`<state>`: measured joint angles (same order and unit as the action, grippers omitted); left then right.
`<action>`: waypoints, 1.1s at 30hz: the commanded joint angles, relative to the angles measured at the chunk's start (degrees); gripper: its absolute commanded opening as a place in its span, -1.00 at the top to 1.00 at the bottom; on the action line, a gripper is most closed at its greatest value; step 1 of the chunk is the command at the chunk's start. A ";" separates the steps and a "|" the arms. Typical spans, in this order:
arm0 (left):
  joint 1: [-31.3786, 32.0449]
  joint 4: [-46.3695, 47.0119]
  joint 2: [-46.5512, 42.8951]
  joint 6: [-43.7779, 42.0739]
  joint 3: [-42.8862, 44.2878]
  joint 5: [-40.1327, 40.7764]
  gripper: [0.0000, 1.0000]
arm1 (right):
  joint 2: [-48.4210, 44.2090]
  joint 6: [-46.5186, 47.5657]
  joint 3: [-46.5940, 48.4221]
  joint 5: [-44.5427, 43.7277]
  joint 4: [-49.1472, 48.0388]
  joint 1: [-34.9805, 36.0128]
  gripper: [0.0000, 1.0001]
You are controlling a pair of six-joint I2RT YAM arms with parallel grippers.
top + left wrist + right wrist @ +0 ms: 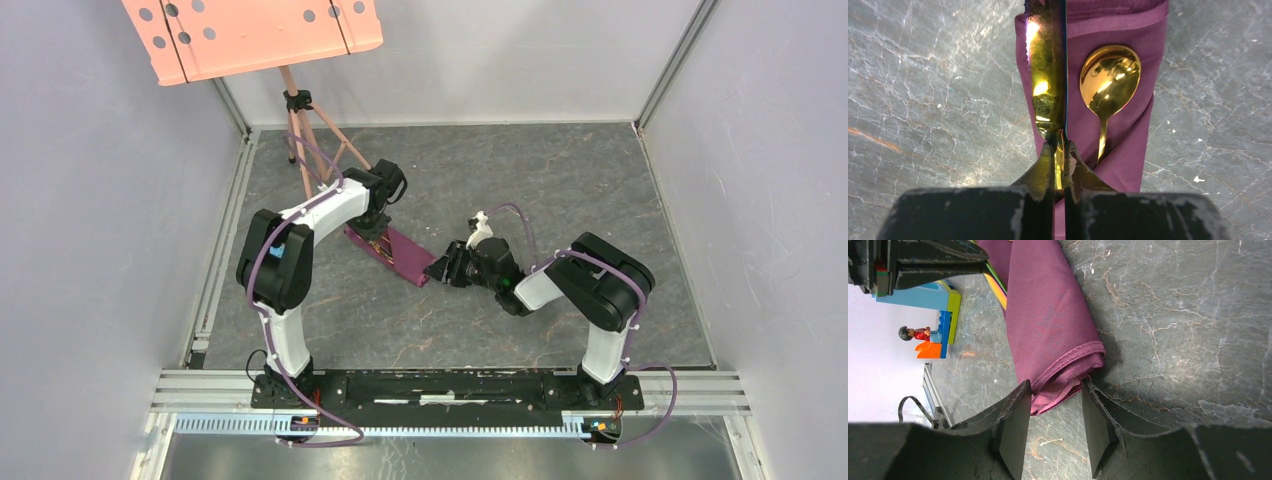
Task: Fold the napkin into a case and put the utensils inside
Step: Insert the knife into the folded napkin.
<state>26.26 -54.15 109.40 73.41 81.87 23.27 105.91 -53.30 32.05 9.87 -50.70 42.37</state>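
Pinching the knife [1047, 75] over a plum case [395, 252]

Narrow and faintly shiny, the plum-purple case lies on the grey marbled surface [1173, 315], its long axis running diagonally from far left to near right in the top view. The gold spoon [1110, 80] lies lengthwise on it, handle under a fold, bowl bare. The left gripper [1060, 150] is clamped on the iridescent knife, parallel to the spoon. The right gripper [1055, 385] brackets the case's near-right end; it does not yet pinch the cloth.

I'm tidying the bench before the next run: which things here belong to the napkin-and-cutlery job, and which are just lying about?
Job in hand:
napkin, folded
spoon, resting on it
knife, gripped by the left pincer
right pincer, astride the napkin's end

Lying about:
toy blocks with a little figure
pink board on a stand
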 commanded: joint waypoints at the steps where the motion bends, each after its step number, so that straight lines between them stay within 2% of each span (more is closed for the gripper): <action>1: 0.82 0.88 -3.52 5.54 -1.55 -1.60 0.96 | 1.34 1.57 0.04 -1.15 1.11 0.78 0.05; 16: 1.61 2.64 -3.01 6.58 -3.39 -8.48 0.95 | 1.41 2.75 -0.16 -2.56 1.83 1.87 0.12; 33: 3.64 4.43 -3.54 8.69 -5.92 -11.36 0.96 | 2.32 3.42 0.25 -2.88 1.78 2.45 0.16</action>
<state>28.99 -50.35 107.87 78.43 75.99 13.76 106.28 -51.53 32.03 8.29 -50.94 44.21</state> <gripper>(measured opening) 0.058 0.421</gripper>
